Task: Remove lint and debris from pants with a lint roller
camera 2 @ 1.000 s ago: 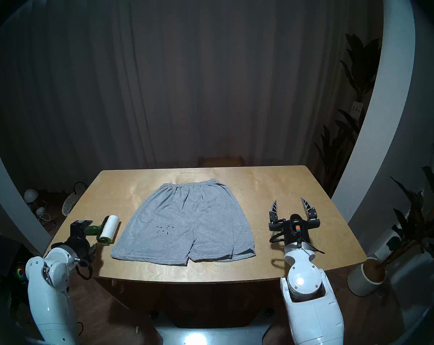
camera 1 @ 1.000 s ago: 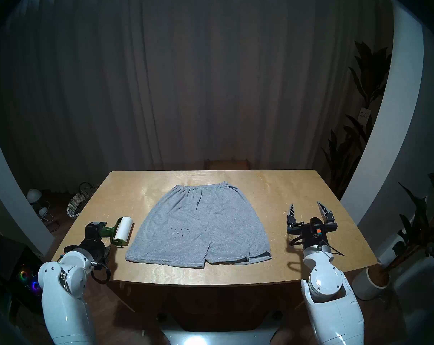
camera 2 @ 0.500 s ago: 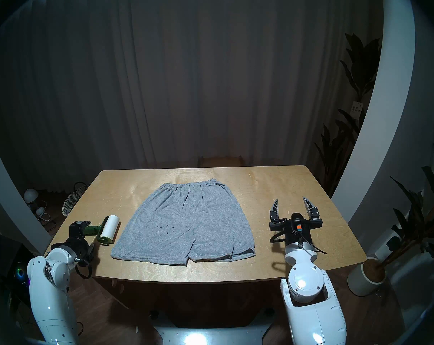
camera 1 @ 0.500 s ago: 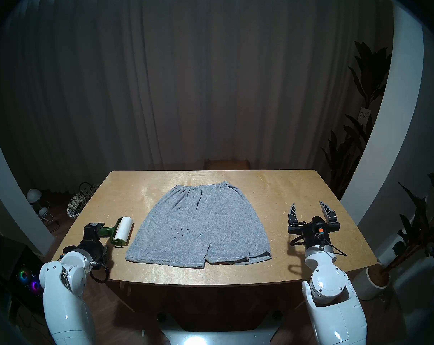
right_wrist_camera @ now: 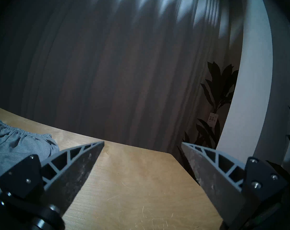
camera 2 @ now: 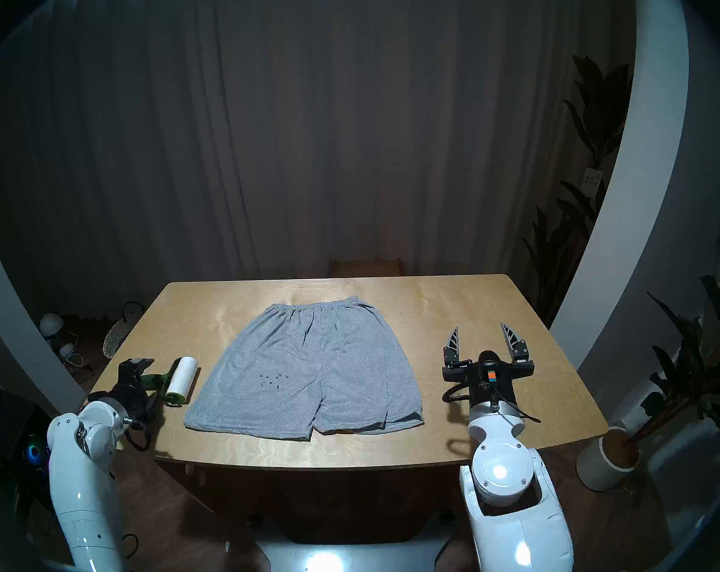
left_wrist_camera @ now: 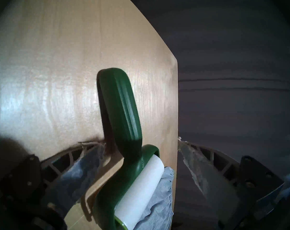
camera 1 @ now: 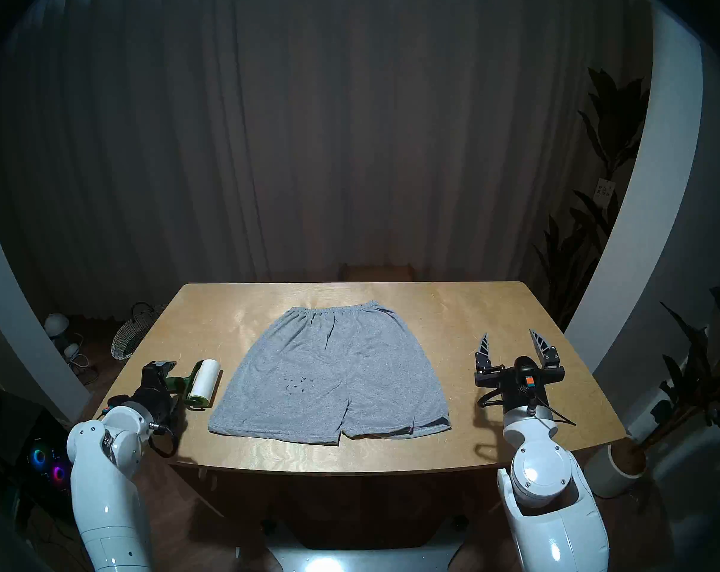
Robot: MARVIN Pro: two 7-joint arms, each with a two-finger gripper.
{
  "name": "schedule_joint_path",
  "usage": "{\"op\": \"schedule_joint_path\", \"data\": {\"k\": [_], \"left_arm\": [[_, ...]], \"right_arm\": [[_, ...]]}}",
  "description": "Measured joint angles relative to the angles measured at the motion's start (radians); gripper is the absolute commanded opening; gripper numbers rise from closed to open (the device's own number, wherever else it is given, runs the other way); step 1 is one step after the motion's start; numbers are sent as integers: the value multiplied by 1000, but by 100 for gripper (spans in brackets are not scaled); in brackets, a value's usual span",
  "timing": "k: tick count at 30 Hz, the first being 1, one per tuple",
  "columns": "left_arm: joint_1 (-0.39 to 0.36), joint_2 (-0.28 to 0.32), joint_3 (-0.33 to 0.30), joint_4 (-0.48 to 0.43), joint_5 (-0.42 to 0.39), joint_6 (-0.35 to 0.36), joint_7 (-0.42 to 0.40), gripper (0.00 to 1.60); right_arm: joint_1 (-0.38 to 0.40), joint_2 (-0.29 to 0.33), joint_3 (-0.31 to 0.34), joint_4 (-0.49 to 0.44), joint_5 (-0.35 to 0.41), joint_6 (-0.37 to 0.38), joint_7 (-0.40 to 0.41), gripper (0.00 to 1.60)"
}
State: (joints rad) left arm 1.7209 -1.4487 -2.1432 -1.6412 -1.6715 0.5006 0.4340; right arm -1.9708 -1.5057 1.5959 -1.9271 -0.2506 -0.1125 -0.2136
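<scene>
Inspection from the room, largest item first. The tabletop (camera 1: 473, 311) carries the grey shorts (camera 1: 333, 365), spread flat with the waistband at the far edge and both legs toward the robot. They lie between the two arms: to the right of the left tool (left_wrist_camera: 137, 141) and to the left of the right tool (camera 1: 511, 344).

The lint roller (camera 1: 199, 383) rests on the wood directly ahead of the left tool, between that tool and the left edge of the shorts. Its long axis, handle to roll, runs across the tabletop toward the shorts; the dark green handle end is nearest the left tool and the white roll is beyond it, just beside the cloth. In the left wrist view the handle passes between the two spread fingers (left_wrist_camera: 71, 160). The fingers stand well apart and neither visibly touches it, so the left tool is released and nothing is gripped. The left arm is plainly the nearer one.

The right tool hangs above bare wood, well apart from the roller, fingers wide and empty.

The debris (camera 1: 296, 384) is a small cluster of black specks on the shorts' left leg, beyond the roller as seen from the left tool.

Judgement: the grasp on the handle is the step in hand; rolling is not begun.

Containers: a woven basket (camera 1: 129, 338) sits on the floor off the tabletop's far left; contents cannot be made out.
</scene>
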Motion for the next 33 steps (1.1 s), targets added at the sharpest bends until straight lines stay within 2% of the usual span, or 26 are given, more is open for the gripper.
{"op": "schedule_joint_path", "data": {"k": [19, 33], "left_arm": [[-88, 62, 27, 128, 22, -2, -39, 160], [-96, 65, 37, 147, 26, -25, -62, 160]], "right_arm": [[-12, -17, -35, -39, -44, 37, -50, 160], [9, -17, -38, -21, -56, 40, -61, 160]]}}
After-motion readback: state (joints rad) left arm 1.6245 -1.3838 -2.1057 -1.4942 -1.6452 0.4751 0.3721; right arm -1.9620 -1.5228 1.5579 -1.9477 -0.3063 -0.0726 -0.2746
